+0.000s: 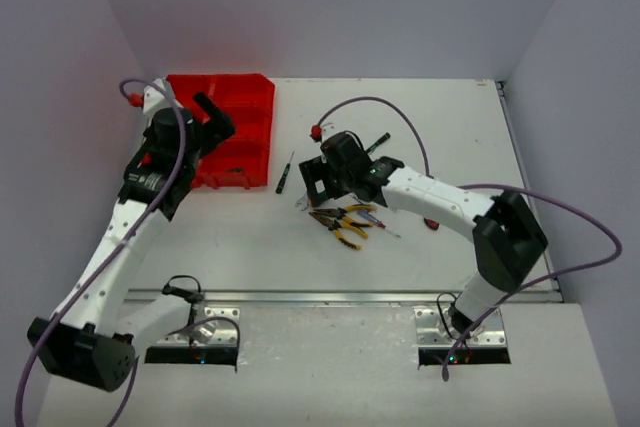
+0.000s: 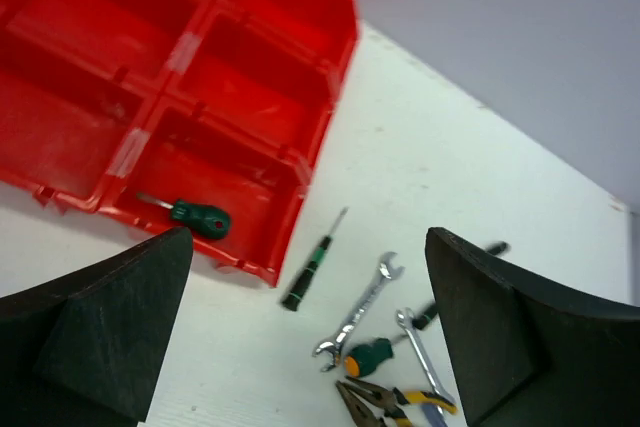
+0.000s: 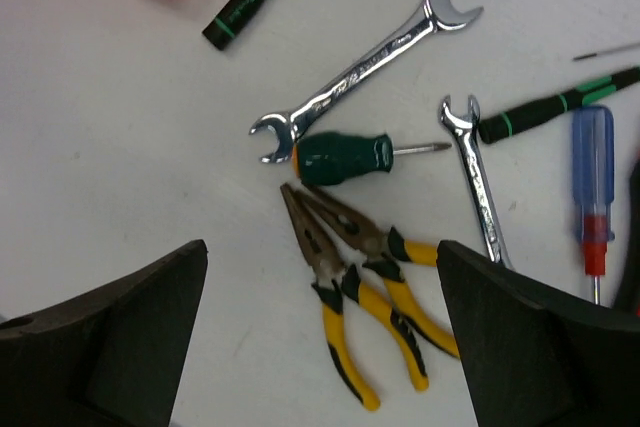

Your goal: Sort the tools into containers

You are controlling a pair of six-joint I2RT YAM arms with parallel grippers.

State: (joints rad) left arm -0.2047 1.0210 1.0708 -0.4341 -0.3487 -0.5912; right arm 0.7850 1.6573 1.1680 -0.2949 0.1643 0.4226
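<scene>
**Both grippers wide open, one screwdriver in the tray**

The left arm (image 1: 110,237) stretches far forward. The left gripper (image 1: 218,115) hangs over the near right part of the red tray (image 1: 250,97), jaws spread wide with nothing between them. The right arm (image 1: 440,197) bends at the elbow and reaches in toward the middle of the table (image 1: 450,117). The right gripper (image 1: 314,187) hovers over the loose tools, jaws likewise far apart and empty.

A stubby screwdriver (image 2: 196,218) lies in the tray's near right compartment, roughly along the near wall, with its green handle nearer the corner.

Just beside the tray, a slim screwdriver (image 1: 285,173) lies on the table. Its long axis runs away from the arms and its tip points to the far edge.

Seen from the right wrist:
- A long wrench (image 3: 365,57) lies diagonally, its lower end against the green handle of a second stubby (image 3: 340,157).
- The second stubby's tip points right, toward a short wrench (image 3: 478,192) lying top to bottom.
- Two pliers (image 3: 340,287) lie side by side, noses toward the green handle and yellow grips toward the gripper.
- A blue-red screwdriver (image 3: 592,167) lies top to bottom at the right edge, red end lower.
</scene>
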